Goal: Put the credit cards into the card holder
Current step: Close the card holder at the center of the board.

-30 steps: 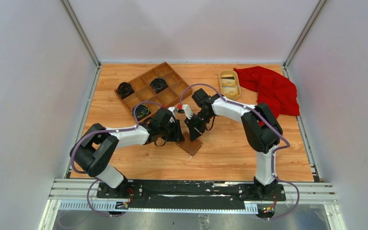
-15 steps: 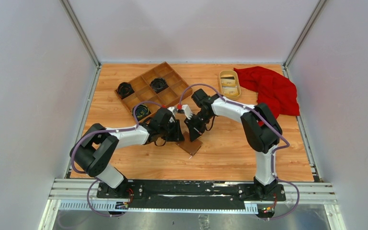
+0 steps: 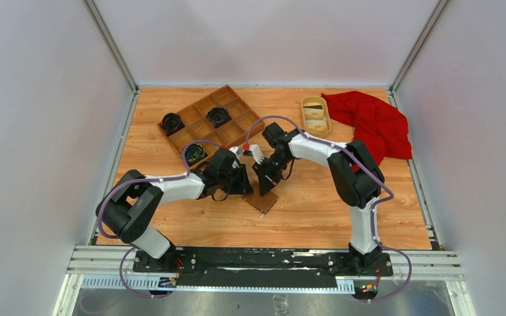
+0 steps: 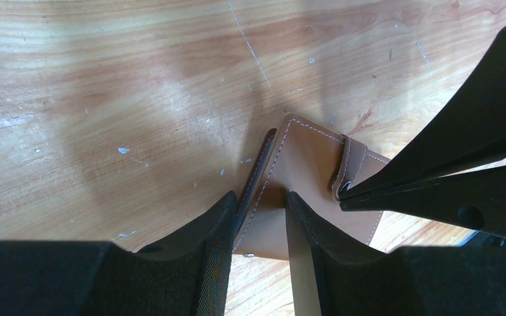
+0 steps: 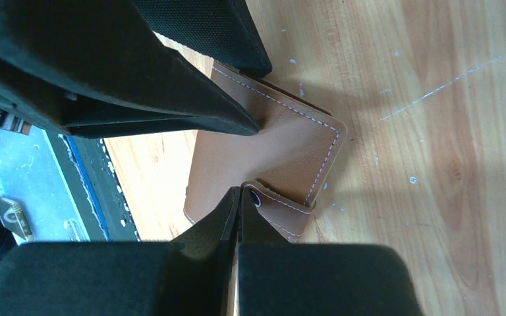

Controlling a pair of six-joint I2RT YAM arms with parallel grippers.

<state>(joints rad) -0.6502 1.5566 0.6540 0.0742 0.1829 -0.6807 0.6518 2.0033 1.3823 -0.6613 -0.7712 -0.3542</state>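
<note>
The brown card holder (image 3: 262, 198) stands tilted on the table between the two arms, folded shut, its strap with the snap button (image 5: 278, 205) sticking out. My left gripper (image 4: 258, 217) is partly open around the holder's near edge (image 4: 303, 164), one finger on each side. My right gripper (image 5: 239, 195) is shut with nothing between its fingers, and its tips touch the strap beside the snap. It also shows in the left wrist view (image 4: 344, 197). Small flat whitish and dark pieces, likely the credit cards (image 3: 315, 113), lie in the oval yellow dish (image 3: 327, 122) at the back right.
A wooden compartment tray (image 3: 234, 108) with black round items stands at the back left, close behind the left arm. A red cloth (image 3: 372, 122) lies at the back right beside the dish. Grey walls enclose the table.
The right arm has shifted very slightly left. The card holder and the left gripper stay as they were.
</note>
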